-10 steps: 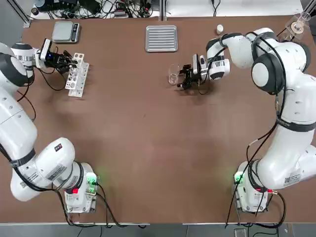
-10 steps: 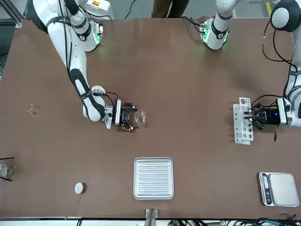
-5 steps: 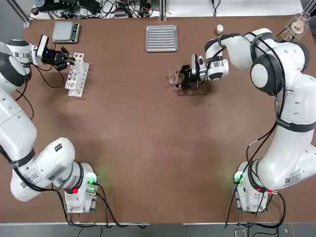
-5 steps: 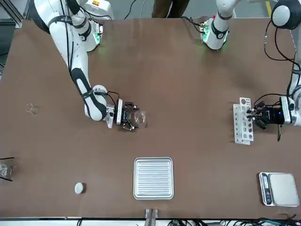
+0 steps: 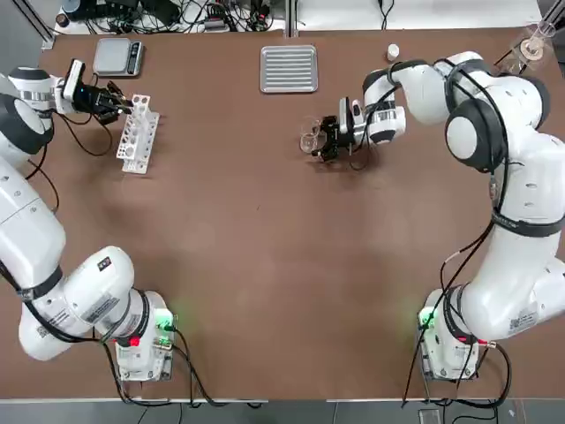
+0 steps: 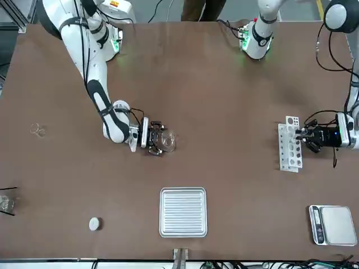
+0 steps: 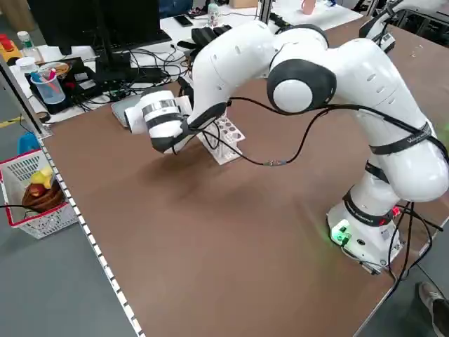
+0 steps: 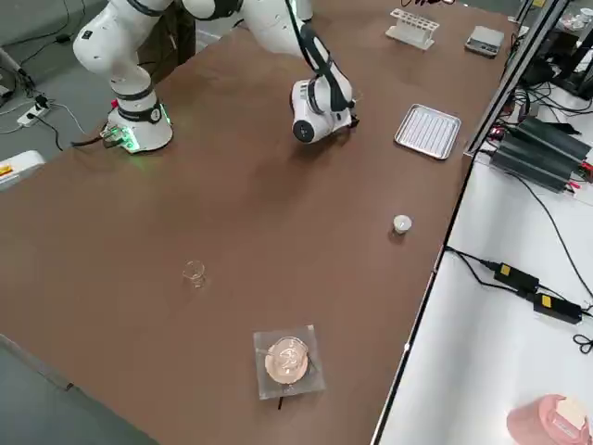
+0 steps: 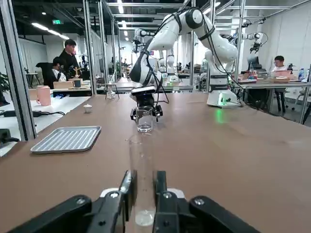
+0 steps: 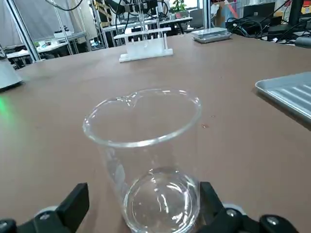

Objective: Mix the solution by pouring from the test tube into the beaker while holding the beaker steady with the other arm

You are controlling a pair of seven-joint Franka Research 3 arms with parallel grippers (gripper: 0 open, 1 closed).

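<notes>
The clear glass beaker point(image 5: 309, 140) point(image 6: 167, 140) stands upright at the table's middle back. My right gripper point(image 5: 325, 140) point(image 10: 143, 191) is level with it and open, one finger on each side of the beaker point(image 10: 150, 160); whether they touch the glass I cannot tell. At the far left, my left gripper point(image 5: 119, 97) point(image 9: 144, 175) is shut on a clear test tube point(image 9: 142, 165), just beside the white test tube rack point(image 5: 137, 132) point(image 6: 290, 145). The tube does not show in the top view.
A ribbed metal tray point(image 5: 289, 68) lies behind the beaker and a scale point(image 5: 118, 56) sits behind the rack. A white cap point(image 5: 393, 51), a flask on a stand point(image 5: 534, 44) and a small glass piece point(image 6: 37, 130) lie on the right side. People sit beyond the table.
My left gripper has drawn back from the rack toward the table's left edge. My right gripper has edged closer around the beaker, which has stayed in place.
</notes>
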